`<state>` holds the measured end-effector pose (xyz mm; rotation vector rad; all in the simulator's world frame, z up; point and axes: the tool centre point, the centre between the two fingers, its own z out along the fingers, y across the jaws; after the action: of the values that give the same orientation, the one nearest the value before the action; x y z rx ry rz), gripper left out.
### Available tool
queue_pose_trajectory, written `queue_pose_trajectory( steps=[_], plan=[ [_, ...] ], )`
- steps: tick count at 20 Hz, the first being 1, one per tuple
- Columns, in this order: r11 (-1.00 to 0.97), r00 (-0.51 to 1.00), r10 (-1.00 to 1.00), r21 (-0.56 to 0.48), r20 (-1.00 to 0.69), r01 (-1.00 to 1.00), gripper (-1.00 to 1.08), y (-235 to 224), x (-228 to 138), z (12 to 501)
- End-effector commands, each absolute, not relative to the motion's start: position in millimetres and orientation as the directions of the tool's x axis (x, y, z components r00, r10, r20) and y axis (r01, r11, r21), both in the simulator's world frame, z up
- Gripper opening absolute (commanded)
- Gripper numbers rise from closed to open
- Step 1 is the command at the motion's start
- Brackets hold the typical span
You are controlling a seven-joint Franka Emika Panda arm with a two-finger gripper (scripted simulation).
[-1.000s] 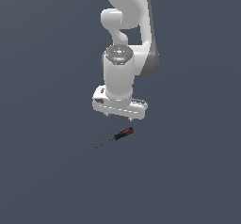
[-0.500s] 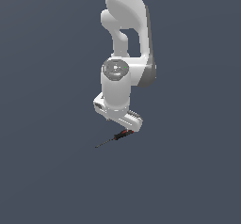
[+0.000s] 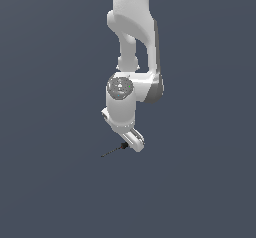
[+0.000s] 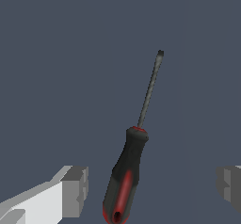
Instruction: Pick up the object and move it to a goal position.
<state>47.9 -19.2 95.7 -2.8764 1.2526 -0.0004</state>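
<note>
The object, a small screwdriver (image 4: 127, 171) with a red-and-black handle and a thin dark shaft, lies flat on the dark grey floor. In the wrist view its handle sits between my two fingertips, one pad (image 4: 75, 191) on one side and the other pad (image 4: 229, 188) on the far side, with gaps on both sides. My gripper (image 4: 151, 190) is open and low over the handle. In the exterior view the gripper (image 3: 131, 143) covers the handle, and only the shaft of the screwdriver (image 3: 111, 152) pokes out toward the exterior view's left.
A plain dark grey floor (image 3: 55, 182) spreads around the arm. The white arm (image 3: 131, 57) rises straight up behind the gripper.
The gripper has turned about its vertical axis and come down over the screwdriver's handle. The screwdriver has stayed where it was.
</note>
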Motion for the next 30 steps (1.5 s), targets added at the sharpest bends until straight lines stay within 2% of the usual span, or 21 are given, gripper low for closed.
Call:
queue_pose_trajectory(
  steps=[1,13,22,30],
  plan=[
    [-0.629,0.629,-0.778,-0.003,-0.002,-0.778,1.00,-21,50,88],
    [-0.476,0.476,-0.879,0.000,0.000,-0.879,1.00,-26,55,66],
    [-0.469,0.469,-0.883,0.000,0.000,-0.883,1.00,-26,55,59],
    [-0.466,0.466,-0.885,0.000,0.000,-0.885,1.00,-26,54,22]
  ],
)
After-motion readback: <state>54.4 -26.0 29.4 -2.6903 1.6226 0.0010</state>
